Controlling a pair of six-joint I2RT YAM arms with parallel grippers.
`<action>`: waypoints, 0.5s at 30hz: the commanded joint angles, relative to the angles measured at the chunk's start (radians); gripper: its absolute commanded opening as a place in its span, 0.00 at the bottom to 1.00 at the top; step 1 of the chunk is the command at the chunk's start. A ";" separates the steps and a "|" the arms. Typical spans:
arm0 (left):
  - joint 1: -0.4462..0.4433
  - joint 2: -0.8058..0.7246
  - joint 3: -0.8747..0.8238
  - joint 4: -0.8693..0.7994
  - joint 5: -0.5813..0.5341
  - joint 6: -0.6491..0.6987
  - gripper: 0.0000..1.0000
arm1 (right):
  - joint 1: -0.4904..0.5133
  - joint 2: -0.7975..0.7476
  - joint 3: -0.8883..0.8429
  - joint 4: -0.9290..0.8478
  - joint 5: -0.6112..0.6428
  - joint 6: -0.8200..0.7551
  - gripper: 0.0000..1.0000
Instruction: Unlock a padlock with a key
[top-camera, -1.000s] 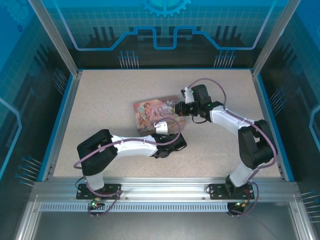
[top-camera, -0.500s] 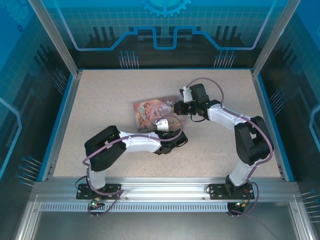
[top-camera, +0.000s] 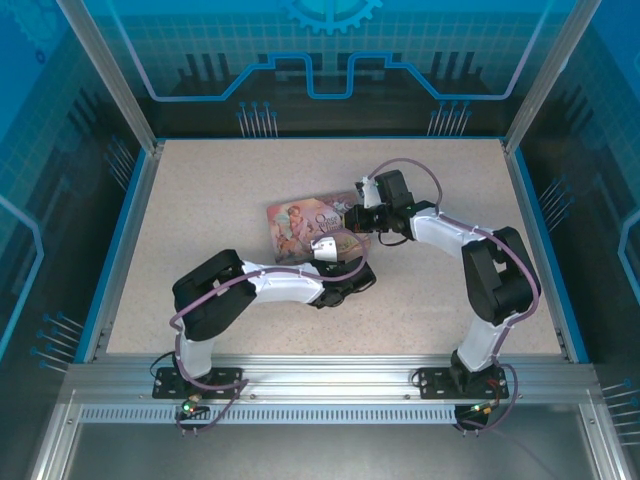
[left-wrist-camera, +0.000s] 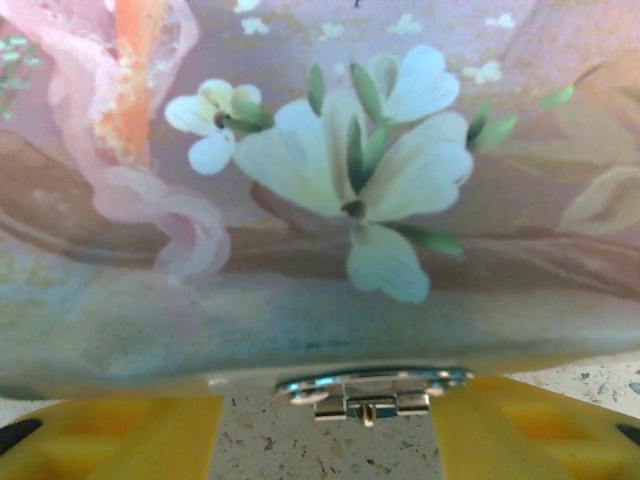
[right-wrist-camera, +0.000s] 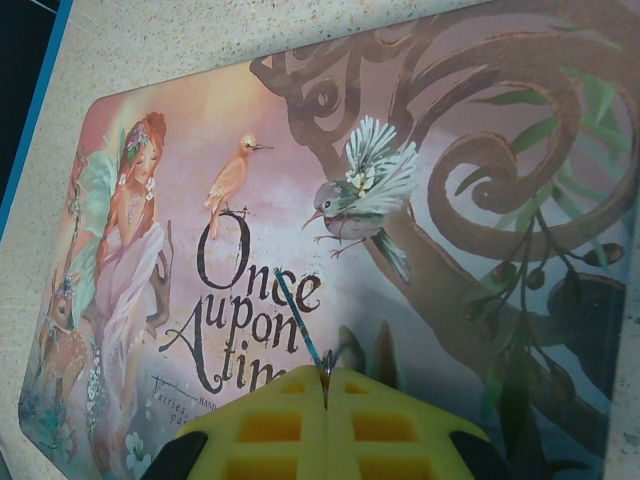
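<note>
Your key (right-wrist-camera: 300, 318) is a thin sliver poking out over the lid of the pink tin (right-wrist-camera: 250, 140), pinched in the clenched jaws of your right gripper (right-wrist-camera: 326, 372). On your left gripper (left-wrist-camera: 325, 430) the jaws stand released, either side of the tin's metal clasp (left-wrist-camera: 368, 390), low over the table (left-wrist-camera: 600, 378).

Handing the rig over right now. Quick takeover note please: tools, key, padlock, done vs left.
Left tool: open, fingers on either side of a small metal clasp at the side wall of the pink tin, not gripping it.
Right tool: shut on a thin metal piece, apparently the key, pointing out over the tin's lid.
Padlock: I cannot place it from these pictures.
Done: key picked up.
Left: find the padlock, steady it, then insert and turn the key.
</note>
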 joint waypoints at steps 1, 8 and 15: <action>0.011 0.028 0.020 0.018 -0.047 -0.008 0.54 | 0.015 0.025 0.024 -0.006 -0.007 0.007 0.00; 0.015 0.036 0.027 0.023 -0.049 -0.003 0.52 | 0.017 0.020 0.018 -0.004 -0.011 0.006 0.00; 0.015 0.041 0.034 0.015 -0.051 -0.005 0.44 | 0.016 0.014 0.013 0.002 -0.020 0.007 0.00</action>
